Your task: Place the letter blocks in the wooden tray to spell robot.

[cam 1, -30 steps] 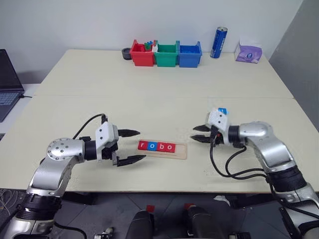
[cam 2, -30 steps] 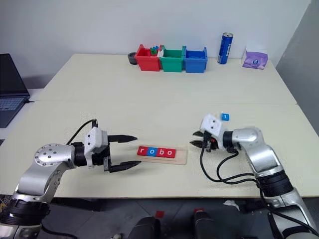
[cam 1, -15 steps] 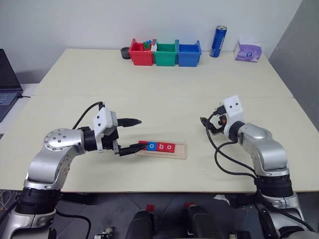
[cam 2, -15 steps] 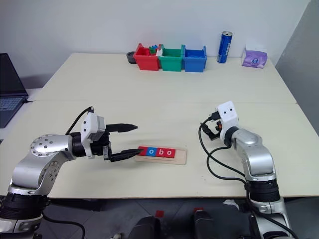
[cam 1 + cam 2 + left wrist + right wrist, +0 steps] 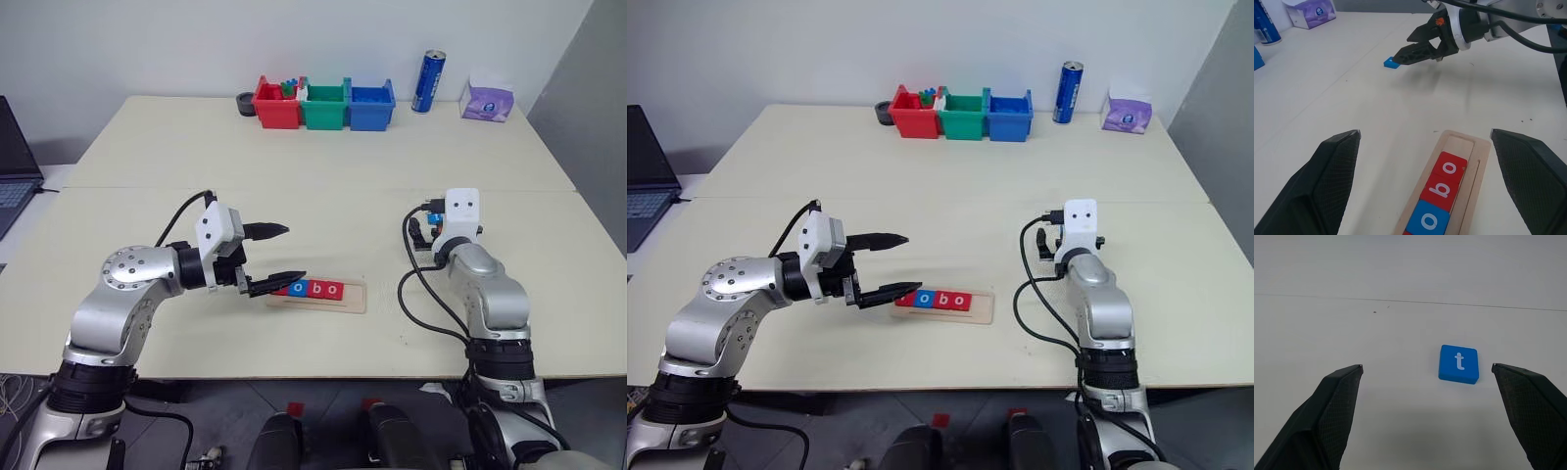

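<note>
While lying flat and alone on the pale bench (image 5: 1327,274), well apart from the long pale wooden tray (image 5: 318,296) that already carries a row of red and blue tiles with its right-end slot bare, looks light, rigid and smooth-faced: the small blue square letter block marked "t" (image 5: 1459,364). Best pinched across two opposite side edges, low and square, since so thin and slick a tile could skid or tip under a skewed squeeze. Right claw (image 5: 1427,382) spread wide on either side of it, not touching; left claw (image 5: 277,257) likewise spread and empty above the tray's left end.
</note>
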Robot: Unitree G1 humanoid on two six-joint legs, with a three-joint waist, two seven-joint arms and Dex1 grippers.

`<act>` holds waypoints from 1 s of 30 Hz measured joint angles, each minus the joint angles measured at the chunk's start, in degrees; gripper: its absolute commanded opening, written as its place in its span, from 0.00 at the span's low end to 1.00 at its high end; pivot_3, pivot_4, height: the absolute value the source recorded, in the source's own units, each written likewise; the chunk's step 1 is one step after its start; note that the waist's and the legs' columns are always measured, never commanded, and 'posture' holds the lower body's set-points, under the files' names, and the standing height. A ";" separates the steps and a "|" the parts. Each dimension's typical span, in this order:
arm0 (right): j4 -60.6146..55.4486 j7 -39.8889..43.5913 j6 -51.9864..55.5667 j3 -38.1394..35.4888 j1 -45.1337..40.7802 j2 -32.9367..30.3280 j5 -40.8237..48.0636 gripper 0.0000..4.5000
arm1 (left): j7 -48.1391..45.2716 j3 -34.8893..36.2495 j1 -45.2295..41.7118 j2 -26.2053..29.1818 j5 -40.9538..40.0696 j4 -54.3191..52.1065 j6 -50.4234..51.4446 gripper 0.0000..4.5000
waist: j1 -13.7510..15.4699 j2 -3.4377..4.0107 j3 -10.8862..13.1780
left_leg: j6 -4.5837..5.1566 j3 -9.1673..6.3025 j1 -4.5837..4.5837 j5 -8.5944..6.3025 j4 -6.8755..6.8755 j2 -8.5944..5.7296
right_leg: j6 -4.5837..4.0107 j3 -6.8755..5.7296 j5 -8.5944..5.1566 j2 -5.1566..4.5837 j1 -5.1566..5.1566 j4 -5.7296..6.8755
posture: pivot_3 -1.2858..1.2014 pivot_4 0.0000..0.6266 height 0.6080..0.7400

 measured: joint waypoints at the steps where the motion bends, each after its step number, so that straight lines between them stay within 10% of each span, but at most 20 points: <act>1: 1.60 -0.67 -0.72 -0.53 -0.04 0.43 0.06 1.00 | -0.03 -0.34 0.14 -0.04 0.02 -0.02 0.00 1.00 | 0.00 0.00 0.00 | 0.00 0.01 0.00 0.00 0.00 0.00 | 0.00 0.00 0.00 0.00 0.00 0.00 | 0.52 0.24 1.00; 25: 44.65 -0.76 -27.47 -3.95 -15.91 -3.35 2.44 1.00 | 6.24 -3.09 1.39 -5.38 0.92 -2.92 0.15 1.00 | -0.37 0.00 0.00 | 0.00 0.05 0.06 0.00 0.02 0.00 | -0.03 0.06 0.03 0.00 0.05 0.03 | 0.52 0.24 1.00; 30: 47.52 -2.57 -28.96 -5.56 -17.19 -3.58 3.22 0.71 | 6.92 -3.13 1.39 -5.44 1.17 -3.08 0.12 1.00 | -0.50 -0.01 -0.02 | 0.00 0.03 0.05 0.00 0.03 0.00 | -0.03 0.08 0.03 -0.01 0.07 0.03 | 0.52 0.24 1.00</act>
